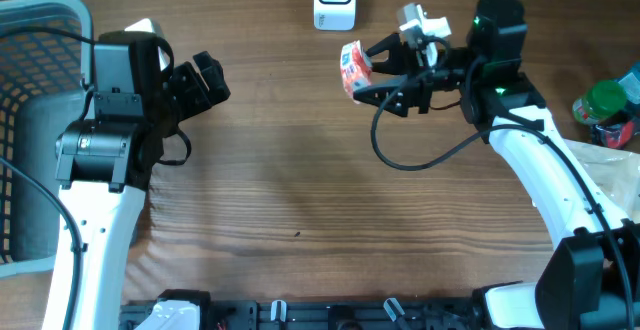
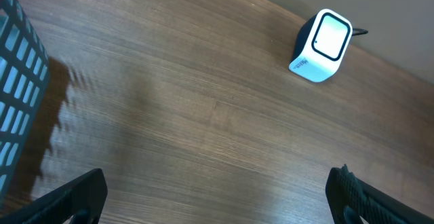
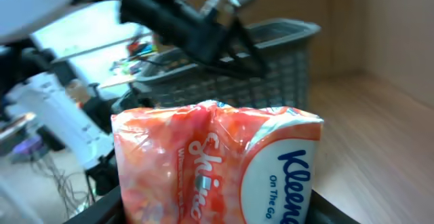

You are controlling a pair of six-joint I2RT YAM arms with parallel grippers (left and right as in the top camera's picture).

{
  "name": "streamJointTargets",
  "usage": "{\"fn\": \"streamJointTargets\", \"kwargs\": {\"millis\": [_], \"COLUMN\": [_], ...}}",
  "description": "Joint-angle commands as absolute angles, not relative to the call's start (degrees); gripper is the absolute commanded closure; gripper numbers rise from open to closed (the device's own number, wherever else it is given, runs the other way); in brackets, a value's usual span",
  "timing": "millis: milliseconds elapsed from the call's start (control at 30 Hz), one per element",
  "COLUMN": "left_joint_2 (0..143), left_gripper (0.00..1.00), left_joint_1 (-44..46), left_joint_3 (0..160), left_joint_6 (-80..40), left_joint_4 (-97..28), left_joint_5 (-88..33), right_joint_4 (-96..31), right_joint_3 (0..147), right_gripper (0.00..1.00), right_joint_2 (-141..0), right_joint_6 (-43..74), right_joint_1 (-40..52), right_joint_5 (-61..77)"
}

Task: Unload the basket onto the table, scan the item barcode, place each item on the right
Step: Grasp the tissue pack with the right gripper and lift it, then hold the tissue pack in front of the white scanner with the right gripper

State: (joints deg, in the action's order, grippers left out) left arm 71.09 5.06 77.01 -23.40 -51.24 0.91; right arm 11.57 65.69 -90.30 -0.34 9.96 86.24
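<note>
The right gripper grasps the tissue pack at the table's 12 o'clock, its long axis running 12-to-6 (at 5 o'clock of the scanner). The left gripper gapes, empty.

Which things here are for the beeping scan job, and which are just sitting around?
For the job:
- tissue pack, held in the right gripper
- white scanner

Just sitting around:
- grey basket
- green-capped bottle
- left gripper, open and empty
</note>
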Motion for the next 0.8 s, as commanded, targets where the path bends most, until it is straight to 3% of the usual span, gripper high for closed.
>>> {"fn": "streamJointTargets", "kwargs": {"millis": [0, 167, 433, 567, 700, 767], "left_joint_2": [71.3, 71.3, 71.3, 71.3, 71.3, 71.3], "left_gripper": [0.0, 0.0, 0.0, 0.0, 0.0, 0.0], "left_joint_1": [4.6, 4.6, 4.6, 4.6, 4.6, 4.6], "left_joint_3": [77.1, 77.1, 77.1, 77.1, 77.1, 77.1], "left_joint_6": [-22.7, -22.7, -22.7, -22.7, -22.7, -22.7], "left_joint_4": [-51.2, -51.2, -51.2, -51.2, -51.1, -51.1], "left_joint_5": [0.4, 0.5, 0.5, 0.4, 0.4, 0.4], "right_joint_4": [20.4, 35.0, 36.4, 31.3, 17.7, 14.0], "right_joint_3": [65.8, 65.8, 65.8, 65.8, 65.8, 65.8], "right_gripper": [0.41, 0.44, 0.44, 0.44, 0.43, 0.43], "right_joint_2": [-89.0, -89.0, -89.0, -89.0, -89.0, -89.1], "right_joint_6": [0.0, 0.3, 2.0, 1.9, 3.0, 9.6], "right_joint_1": [9.7, 9.7, 9.7, 9.7, 9.7, 9.7], "right_joint_5": [93.0, 93.0, 93.0, 91.0, 79.0, 71.7]}}
